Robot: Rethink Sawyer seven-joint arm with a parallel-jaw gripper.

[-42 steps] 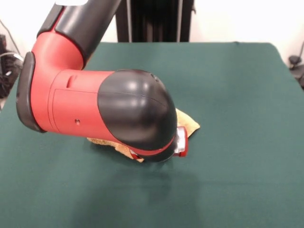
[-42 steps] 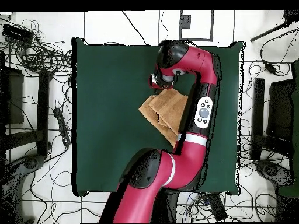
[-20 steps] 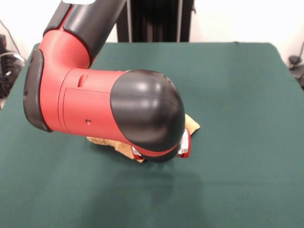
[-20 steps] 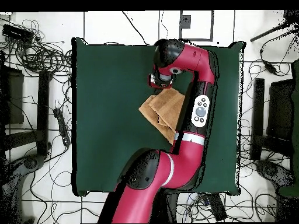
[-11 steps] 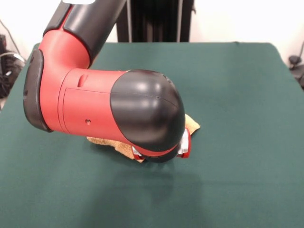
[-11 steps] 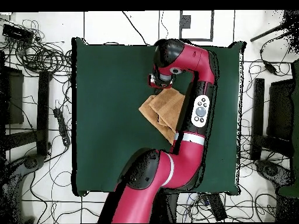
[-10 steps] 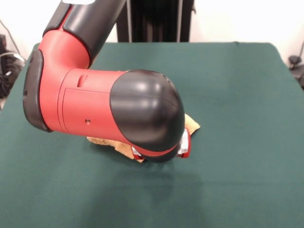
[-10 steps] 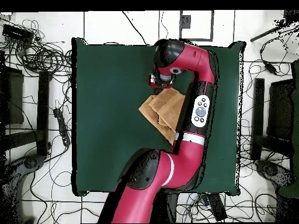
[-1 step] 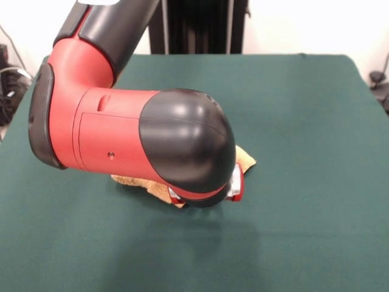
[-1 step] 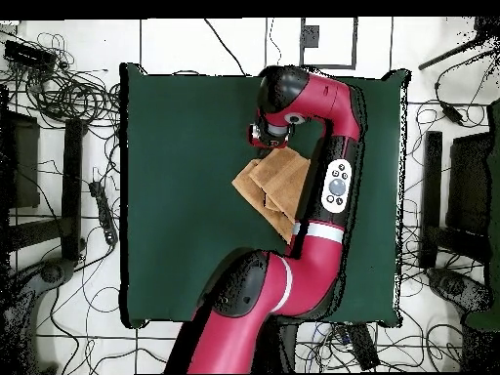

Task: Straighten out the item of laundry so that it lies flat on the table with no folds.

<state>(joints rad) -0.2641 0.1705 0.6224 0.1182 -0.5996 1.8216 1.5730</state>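
The tool sits low over the worktop, at the towel's corner nearest the worktop's far edge from the robot base. In the front view only a small red and silver part of the tool shows below the arm's large black and red joint housing; the jaws are hidden in both views, so whether they are spread, narrow or gripping cloth cannot be told. The towel lies on the worktop directly beside and beneath the tool, roughly midway between the two long side edges and somewhat nearer the far edge than the base edge. It is not flat: the overhead view shows overlapping layers, with a folded flap on the side toward the open green area and a pointed end toward the base. In the front view the towel shows only as small orange-tan patches at either side of the joint housing. The arm runs along one side of the towel from the base edge and covers part of that side. Open worktop surrounds the towel on all other sides: a wide strip reaches the long side edge opposite the arm, and a narrower strip lies between the tool and the far edge. No containers stand on the worktop. Cables lie on the floor beyond the worktop edges.
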